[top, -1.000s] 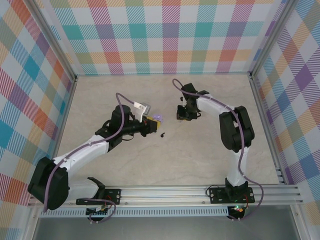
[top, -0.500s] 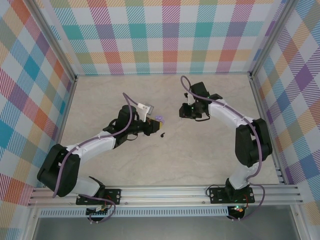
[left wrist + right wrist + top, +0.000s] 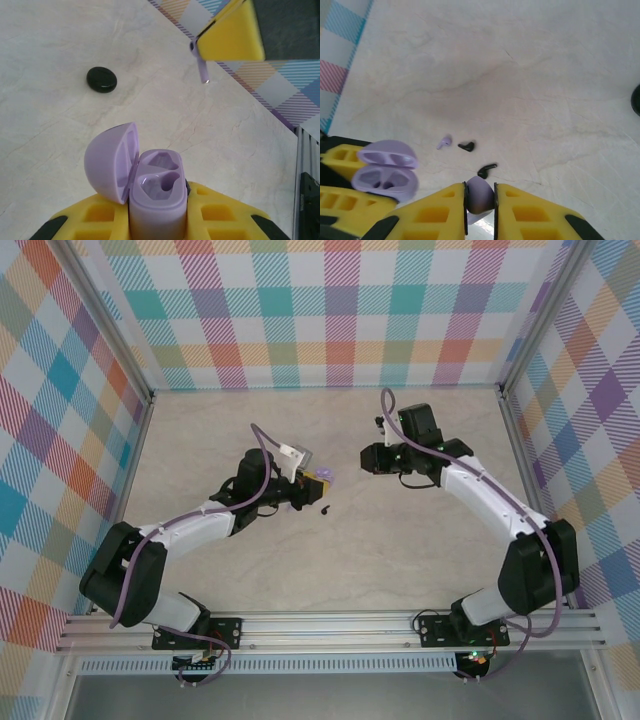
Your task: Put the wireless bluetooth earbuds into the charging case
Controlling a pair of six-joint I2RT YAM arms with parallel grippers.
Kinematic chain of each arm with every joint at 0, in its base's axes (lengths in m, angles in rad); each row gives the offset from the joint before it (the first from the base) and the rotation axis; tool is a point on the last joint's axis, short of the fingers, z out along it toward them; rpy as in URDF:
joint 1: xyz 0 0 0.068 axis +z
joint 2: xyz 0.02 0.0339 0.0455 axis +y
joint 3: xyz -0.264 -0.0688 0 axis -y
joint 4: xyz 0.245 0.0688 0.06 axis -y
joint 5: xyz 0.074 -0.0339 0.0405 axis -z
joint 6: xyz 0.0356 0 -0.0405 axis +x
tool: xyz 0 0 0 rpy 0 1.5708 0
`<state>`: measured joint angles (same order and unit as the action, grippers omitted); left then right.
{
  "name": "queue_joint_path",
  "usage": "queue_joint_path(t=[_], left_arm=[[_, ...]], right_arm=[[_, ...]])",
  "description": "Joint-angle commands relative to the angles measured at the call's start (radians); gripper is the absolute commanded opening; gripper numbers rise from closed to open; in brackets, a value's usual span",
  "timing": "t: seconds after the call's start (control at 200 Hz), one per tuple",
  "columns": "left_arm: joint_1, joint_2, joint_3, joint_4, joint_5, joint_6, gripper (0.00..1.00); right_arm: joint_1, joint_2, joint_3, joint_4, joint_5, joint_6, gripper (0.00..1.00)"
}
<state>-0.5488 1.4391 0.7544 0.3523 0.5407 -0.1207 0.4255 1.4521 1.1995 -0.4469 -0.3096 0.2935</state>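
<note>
**Left gripper** (image 3: 156, 217): yellow fingers clamped on the base of the lavender charging case (image 3: 155, 200). In the top view this gripper (image 3: 303, 490) sits left of the table's centre, pointing toward the other arm.

**Lavender charging case:** held upright. The rounded lid (image 3: 111, 162) is hinged open to the left, and both moulded wells are exposed. Seen from the right wrist, the case (image 3: 387, 172) is at lower left, held between the left arm's yellow fingers (image 3: 342, 155).

**Right gripper** (image 3: 480, 200): yellow fingers closed tight on a lavender earbud (image 3: 480, 194). In the top view this gripper (image 3: 371, 459) is right of the case and apart from it.

**Held lavender earbud:** the bud end is pinched between the fingertips. In the left wrist view its stem (image 3: 202, 69) hangs down from the yellow finger. It is above and beyond the open case, not in a well.

**Second lavender earbud** (image 3: 444, 142): lying loose on the table (image 3: 545, 75), just beyond the case.

**First black earbud** (image 3: 466, 146): on the table just beside the second lavender earbud, not touching it.

**Second black earbud** (image 3: 487, 170): on the table, nearer the right gripper's fingertips.

**Black round case** (image 3: 101, 79): closed, on the table beyond the lavender case and well apart from it.

**Table:** pale marbled surface, with plaid walls (image 3: 340, 310) on three sides.
</note>
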Motion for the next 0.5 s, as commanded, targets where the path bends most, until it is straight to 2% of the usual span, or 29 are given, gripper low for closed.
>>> queue_joint_path(t=[0.0,0.26,0.495], left_arm=[[-0.013,-0.034,0.011,0.088,0.066,0.073,0.22],[-0.013,-0.068,-0.010,0.179,0.129,0.104,0.23],[-0.015,-0.084,-0.010,0.175,0.152,0.111,0.23]], right_arm=[[0.030,-0.070,-0.012,0.058,-0.037,-0.047,0.19],[0.129,-0.173,-0.015,0.063,0.024,-0.109,0.20],[0.190,-0.180,-0.012,0.064,0.098,-0.129,0.20]])
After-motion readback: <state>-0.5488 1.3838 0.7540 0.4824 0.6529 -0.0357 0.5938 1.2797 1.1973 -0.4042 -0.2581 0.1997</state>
